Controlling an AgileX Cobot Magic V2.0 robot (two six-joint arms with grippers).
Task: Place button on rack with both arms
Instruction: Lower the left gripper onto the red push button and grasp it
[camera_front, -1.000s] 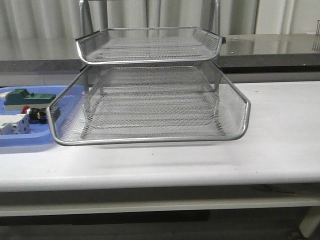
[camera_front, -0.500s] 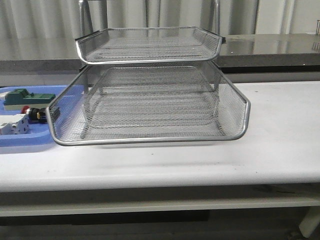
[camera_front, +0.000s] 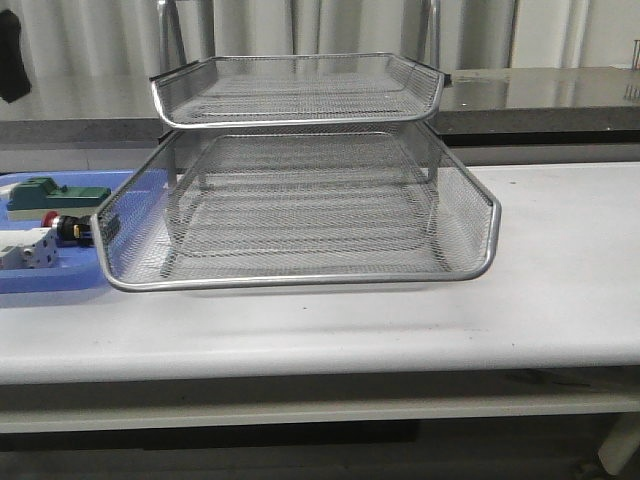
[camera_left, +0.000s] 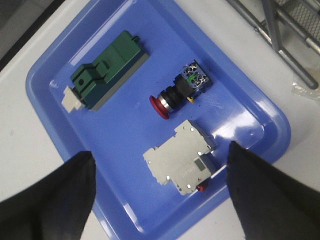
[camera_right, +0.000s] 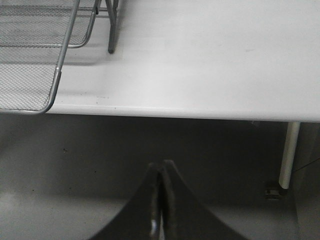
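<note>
Left gripper (camera_left: 160, 200) hangs above the blue tray (camera_left: 125, 130), fingers (camera_left: 55, 195) spread wide, nothing between them. Directly under the gap lies the white boxy device (camera_left: 181, 162); the button (camera_left: 181, 90) lies on its side just beyond it in the tray, red head toward the tray's middle, blue-and-yellow block at the rear, apart from both fingers. Green block (camera_left: 105, 70) lies further off in the same tray. Right gripper (camera_right: 160, 200) is off the near edge of the table (camera_right: 210, 60), over the floor, fingers pressed together, holding nothing. Rack (camera_front: 300, 200) stands mid-table, its lower tier slid out toward the near edge; blue tray sits at far left just beside it. Button shows there as a red-and-black spot (camera_front: 68, 228) next to the rack's left wall.
</note>
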